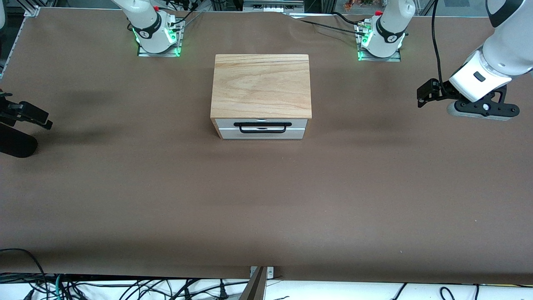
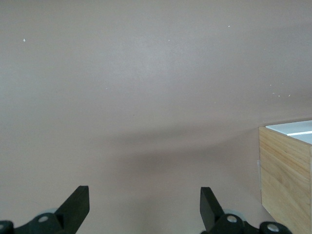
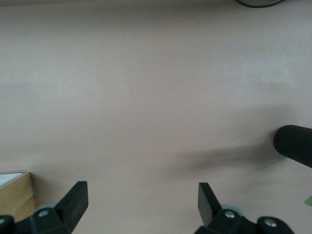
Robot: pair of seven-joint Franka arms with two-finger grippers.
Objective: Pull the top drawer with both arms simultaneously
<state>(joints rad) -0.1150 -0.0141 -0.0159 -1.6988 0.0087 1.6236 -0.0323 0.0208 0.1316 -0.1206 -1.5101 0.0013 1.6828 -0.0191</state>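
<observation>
While the top drawer [image 1: 262, 128] sits flush and closed in the cabinet [image 1: 261, 85], both arms hang well off to the sides, neither touching it.

Cabinet: light wood top, at about 12 o'clock of table [image 1: 266, 200] centre in the front view, between the two arm bases. The drawer's white front panel faces the front camera; its black bar handle [image 1: 262, 126] runs along the panel, nothing on it.

Left arm [image 1: 495, 54]: comes in from its base at the top, elbow out past the table edge. Left gripper [image 1: 483, 109] is up over bare brown table at the left arm's end, roughly 3 o'clock from the cabinet, well apart from it. In the left wrist view the two black fingers [image 2: 75, 207] stand wide apart, only table surface between them. A corner of the wooden cabinet side [image 2: 287, 175] shows at that frame's edge.

Right gripper [image 1: 23, 113]: at the right arm's end of the table, roughly 9 o'clock from the cabinet, well apart, over bare table. In the right wrist view its fingers [image 3: 73, 202] are also spread wide, holding nothing. A black ribbed cylinder [image 3: 295, 145] pokes into that frame; in the front view it sits just below the gripper. A sliver of cabinet corner [image 3: 15, 197] shows there too.
</observation>
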